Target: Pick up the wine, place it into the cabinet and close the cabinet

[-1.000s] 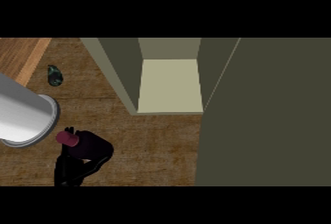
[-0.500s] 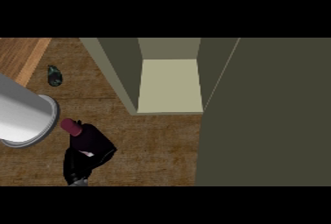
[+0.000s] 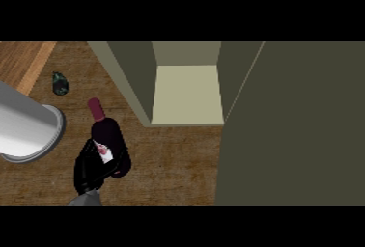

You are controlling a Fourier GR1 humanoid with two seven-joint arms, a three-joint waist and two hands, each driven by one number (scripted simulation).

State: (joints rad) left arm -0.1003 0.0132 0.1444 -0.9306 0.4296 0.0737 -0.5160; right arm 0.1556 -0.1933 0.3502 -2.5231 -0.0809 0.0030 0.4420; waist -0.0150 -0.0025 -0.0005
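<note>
The wine bottle (image 3: 107, 135) is dark, with a maroon neck and a pale label. It shows at the lower left, its neck pointing up the view. My left hand (image 3: 89, 169) is shut on its lower body, with the grey wrist at the bottom edge. The bottle is left of and below the open cabinet (image 3: 135, 77). The cabinet's pale inner shelf (image 3: 189, 94) is bare. Its open door (image 3: 292, 125) is a large dark olive panel filling the right side. My right hand does not show.
A big grey cylinder (image 3: 25, 128) juts in from the left edge, close beside the bottle. A small dark green object (image 3: 59, 83) lies on the brown counter (image 3: 178, 164) at the upper left. A lighter wooden strip (image 3: 25, 60) runs along the far left.
My left hand has come up and to the right with the bottle. More of the bottle now shows, and its neck is closer to the cabinet's left wall.
</note>
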